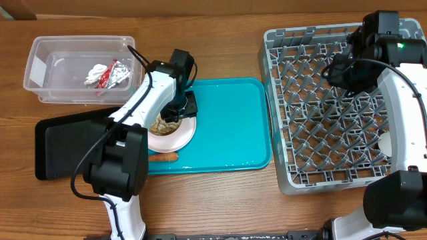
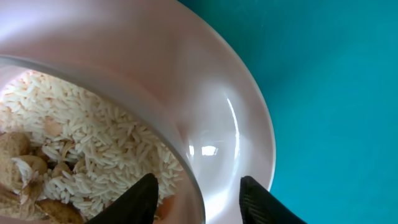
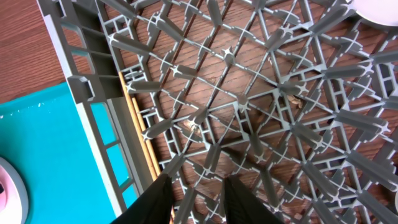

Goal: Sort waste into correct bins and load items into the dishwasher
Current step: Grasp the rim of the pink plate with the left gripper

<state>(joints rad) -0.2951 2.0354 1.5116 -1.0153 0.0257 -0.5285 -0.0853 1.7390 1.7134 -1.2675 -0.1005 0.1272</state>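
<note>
The small pink bowl (image 1: 164, 124) holds the rice scraps (image 2: 93, 143) and stands on the pale pink plate (image 1: 175, 138) on the teal tray. My left gripper (image 2: 198, 186) is open and straddles the bowl's rim (image 2: 186, 168). One finger is inside over the rice and the other is outside above the plate (image 2: 249, 124), with gaps on both sides. The orange carrot (image 1: 162, 158) lies by the plate. The foil wrapper (image 1: 115, 75) and the tissue (image 1: 95, 73) lie in the clear tub (image 1: 47, 50). My right gripper (image 3: 194, 186) hangs open and empty over the grey rack (image 1: 313, 140). Chopsticks (image 3: 140, 127) lie along the rack's wall.
The black tray (image 1: 63, 143) sits left of the teal tray (image 1: 233, 127), partly under my left arm. A white dish (image 1: 385, 142) rests in the rack near its right side. Bare wooden table runs along the front edge.
</note>
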